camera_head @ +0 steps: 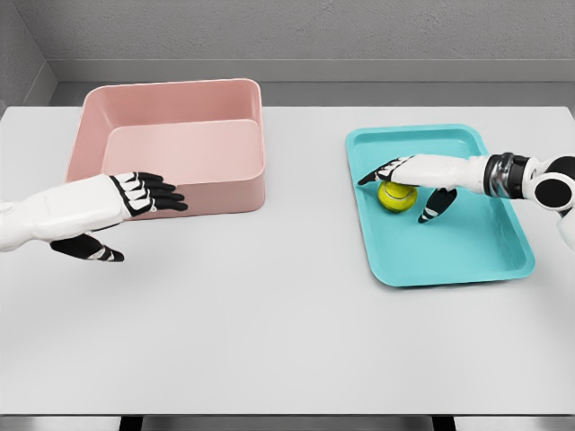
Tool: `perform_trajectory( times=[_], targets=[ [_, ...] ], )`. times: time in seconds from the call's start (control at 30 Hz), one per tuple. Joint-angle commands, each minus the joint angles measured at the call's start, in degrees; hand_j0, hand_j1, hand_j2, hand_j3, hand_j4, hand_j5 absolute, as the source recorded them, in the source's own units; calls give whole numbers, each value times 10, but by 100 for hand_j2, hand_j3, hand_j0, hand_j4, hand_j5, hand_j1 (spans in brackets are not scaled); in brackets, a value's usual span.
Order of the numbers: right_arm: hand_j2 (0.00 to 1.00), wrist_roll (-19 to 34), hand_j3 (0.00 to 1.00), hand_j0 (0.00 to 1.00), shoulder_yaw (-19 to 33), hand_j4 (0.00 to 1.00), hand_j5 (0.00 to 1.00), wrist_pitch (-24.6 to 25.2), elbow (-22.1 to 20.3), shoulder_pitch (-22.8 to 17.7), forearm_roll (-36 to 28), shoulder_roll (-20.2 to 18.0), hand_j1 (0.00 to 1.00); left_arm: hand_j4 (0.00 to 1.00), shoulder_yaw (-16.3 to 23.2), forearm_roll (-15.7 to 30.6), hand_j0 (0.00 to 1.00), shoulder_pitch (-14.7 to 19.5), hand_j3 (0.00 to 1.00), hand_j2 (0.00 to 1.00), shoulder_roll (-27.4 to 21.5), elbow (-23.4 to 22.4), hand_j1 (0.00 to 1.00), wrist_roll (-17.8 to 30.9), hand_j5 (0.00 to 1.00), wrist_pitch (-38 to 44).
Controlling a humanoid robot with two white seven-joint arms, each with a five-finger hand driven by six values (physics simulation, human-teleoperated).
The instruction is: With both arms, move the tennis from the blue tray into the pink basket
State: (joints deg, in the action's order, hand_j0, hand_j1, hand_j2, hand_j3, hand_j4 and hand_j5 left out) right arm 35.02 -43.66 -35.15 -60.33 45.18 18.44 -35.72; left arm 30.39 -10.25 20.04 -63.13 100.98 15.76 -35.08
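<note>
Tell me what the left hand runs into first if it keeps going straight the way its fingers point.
The left hand points right along the pink basket front wall. Likely it grazes that wall first, otherwise bare table; depth is unclear.

— What carries everything here?

— A plain white tabletop (269, 305), wide and flat, reaching nearly to both side edges of the view.

— And what rests directly on it?

— Two things. A pink basket (229, 193) with tall walls sits at the far left. A shallow blue tray (449, 260) lies at the right, its long side running away from the robot.

— Do they touch?

— No, they are well apart, with bare white surface between them
</note>
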Motion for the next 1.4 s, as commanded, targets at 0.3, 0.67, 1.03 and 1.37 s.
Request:
perform_trajectory(
  times=[0.3, 0.67, 1.03, 1.37],
  targets=[
    [83, 0, 83, 83, 1, 83, 83, 1, 4, 0, -3, 1, 83, 100, -1, 4, 100, -3, 100, 100, -2, 0, 100, 0, 100, 1],
    [69, 0, 69, 69, 2, 69, 69, 1, 8, -4, -3, 5, 69, 100, -2, 3, 100, -4, 100, 100, -2, -1, 100, -1, 100, 1],
    [55, 0, 55, 55, 5, 55, 55, 1, 7, -4, -3, 4, 55, 100, -3, 5, 100, -3, 100, 100, -2, 0, 100, -1, 100, 1],
    [56, 0, 56, 56, 8, 56, 56, 1, -8, 7, -8, 0, 56, 100, -2, 9, 100, -4, 100, 100, -7, 0, 100, -1, 100, 1]
  ],
)
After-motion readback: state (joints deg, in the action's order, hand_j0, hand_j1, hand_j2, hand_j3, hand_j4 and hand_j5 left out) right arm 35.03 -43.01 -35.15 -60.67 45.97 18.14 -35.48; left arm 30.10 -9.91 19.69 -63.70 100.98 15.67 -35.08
